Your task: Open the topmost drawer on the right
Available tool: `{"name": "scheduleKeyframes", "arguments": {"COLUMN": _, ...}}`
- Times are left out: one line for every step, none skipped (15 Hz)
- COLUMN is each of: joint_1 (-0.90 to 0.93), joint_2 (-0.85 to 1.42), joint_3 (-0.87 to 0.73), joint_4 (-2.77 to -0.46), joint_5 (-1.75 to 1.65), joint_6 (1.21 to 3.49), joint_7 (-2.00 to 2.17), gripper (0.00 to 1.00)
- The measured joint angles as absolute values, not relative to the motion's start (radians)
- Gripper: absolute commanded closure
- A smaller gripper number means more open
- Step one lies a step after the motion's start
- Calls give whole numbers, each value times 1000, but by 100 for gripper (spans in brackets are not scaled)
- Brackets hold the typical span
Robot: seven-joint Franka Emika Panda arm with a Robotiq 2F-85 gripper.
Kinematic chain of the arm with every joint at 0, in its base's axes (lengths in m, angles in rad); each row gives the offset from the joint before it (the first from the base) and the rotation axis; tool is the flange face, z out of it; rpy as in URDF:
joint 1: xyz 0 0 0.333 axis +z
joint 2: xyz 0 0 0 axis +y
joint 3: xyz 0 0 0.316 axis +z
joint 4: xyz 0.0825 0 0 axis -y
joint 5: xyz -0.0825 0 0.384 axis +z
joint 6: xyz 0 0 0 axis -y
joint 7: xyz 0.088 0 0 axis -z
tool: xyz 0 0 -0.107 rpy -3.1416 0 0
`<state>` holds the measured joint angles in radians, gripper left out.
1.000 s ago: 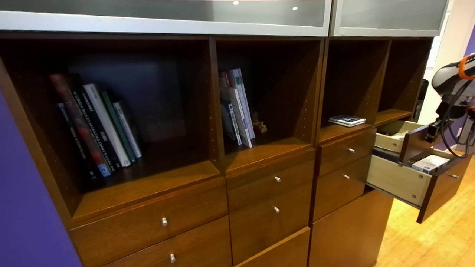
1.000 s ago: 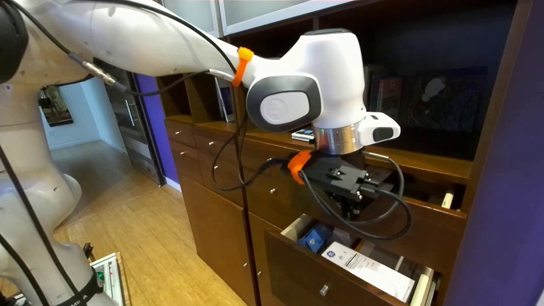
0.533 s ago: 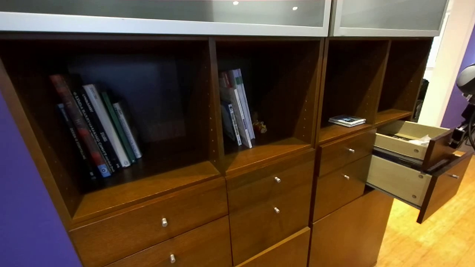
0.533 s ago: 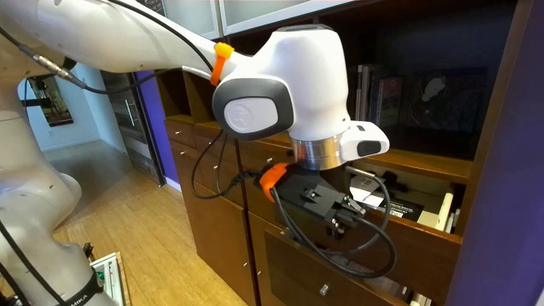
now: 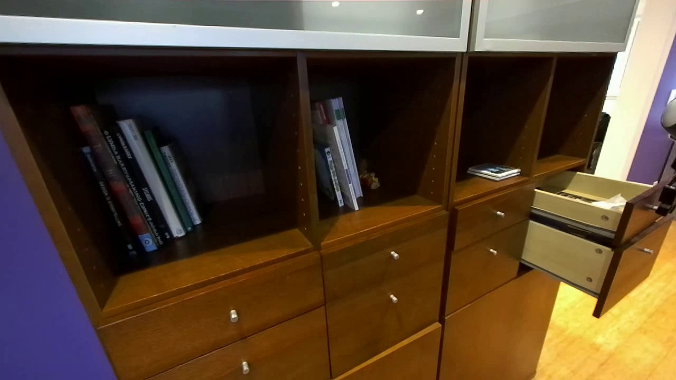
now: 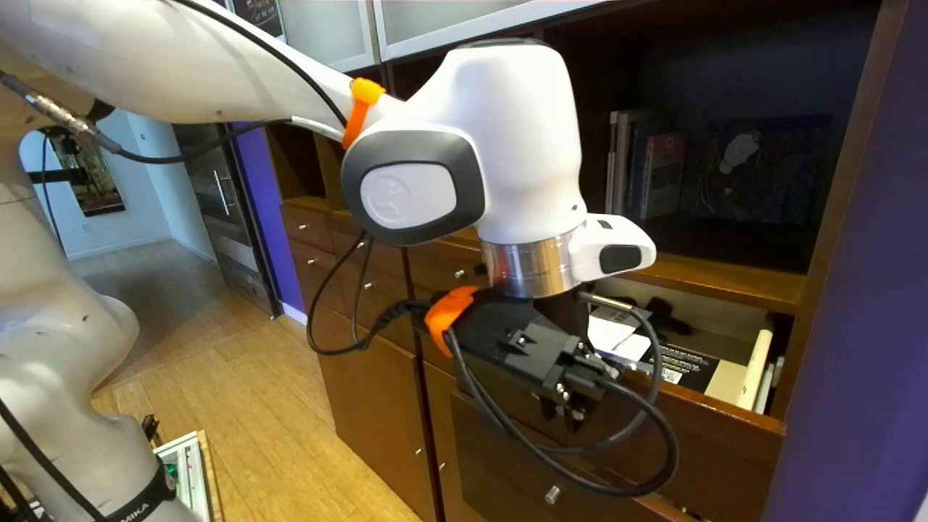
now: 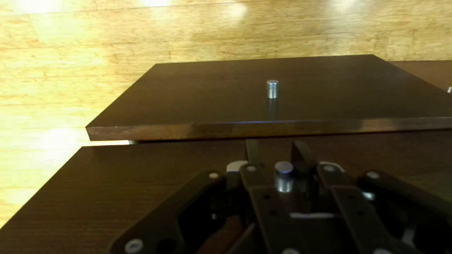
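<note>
Slipping off the knob (image 7: 283, 178) is my worry; can't tell if the pincer (image 7: 275, 151) grips or just straddles it. Top drawer (image 5: 589, 214) is out, mid-right in an exterior view; dip mid-pull and fingertips (image 7: 251, 151) might whack the lower drawer (image 5: 594, 265).

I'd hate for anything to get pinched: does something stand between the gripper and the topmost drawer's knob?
Nothing visible does. In the wrist view, the knob on the topmost drawer shows between the fingers of the gripper. The lower drawer, also open, lies beneath, not between them.
</note>
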<state>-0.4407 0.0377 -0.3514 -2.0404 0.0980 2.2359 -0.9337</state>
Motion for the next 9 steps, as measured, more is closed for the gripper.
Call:
{"name": "scheduleKeyframes", "arguments": {"joint_1": -441, "joint_2": 38, "joint_3": -356, "joint_4": -2041, "joint_5": 86, "joint_6": 2235, "joint_7": -934, "gripper": 33}}
{"name": "scheduleKeyframes", "arguments": {"joint_1": -441, "joint_2": 37, "joint_3": -363, "joint_4": -2040, "joint_5": 69, "joint_6": 2235, "joint_7": -934, "gripper": 26}}
{"name": "scheduleKeyframes", "arguments": {"joint_1": -441, "joint_2": 36, "joint_3": -371, "joint_4": -2039, "joint_5": 51, "joint_6": 2232, "joint_7": -934, "gripper": 18}}
{"name": "scheduleKeyframes", "arguments": {"joint_1": -441, "joint_2": 34, "joint_3": -379, "joint_4": -2037, "joint_5": 34, "joint_6": 2224, "joint_7": -933, "gripper": 12}}
{"name": "scheduleKeyframes", "arguments": {"joint_1": -441, "joint_2": 27, "joint_3": -384, "joint_4": -2036, "joint_5": 20, "joint_6": 2208, "joint_7": -933, "gripper": 4}}
{"name": "scheduleKeyframes", "arguments": {"joint_1": -441, "joint_2": 16, "joint_3": -387, "joint_4": -2036, "joint_5": 9, "joint_6": 2186, "joint_7": -933, "gripper": 1}}
{"name": "scheduleKeyframes", "arguments": {"joint_1": -441, "joint_2": 2, "joint_3": -387, "joint_4": -2035, "joint_5": 2, "joint_6": 2160, "joint_7": -933, "gripper": 0}}
{"name": "scheduleKeyframes", "arguments": {"joint_1": -439, "joint_2": -15, "joint_3": -387, "joint_4": -2035, "joint_5": 1, "joint_6": 2133, "joint_7": -934, "gripper": 0}}
{"name": "scheduleKeyframes", "arguments": {"joint_1": -435, "joint_2": -34, "joint_3": -386, "joint_4": -2035, "joint_5": 2, "joint_6": 2113, "joint_7": -934, "gripper": 0}}
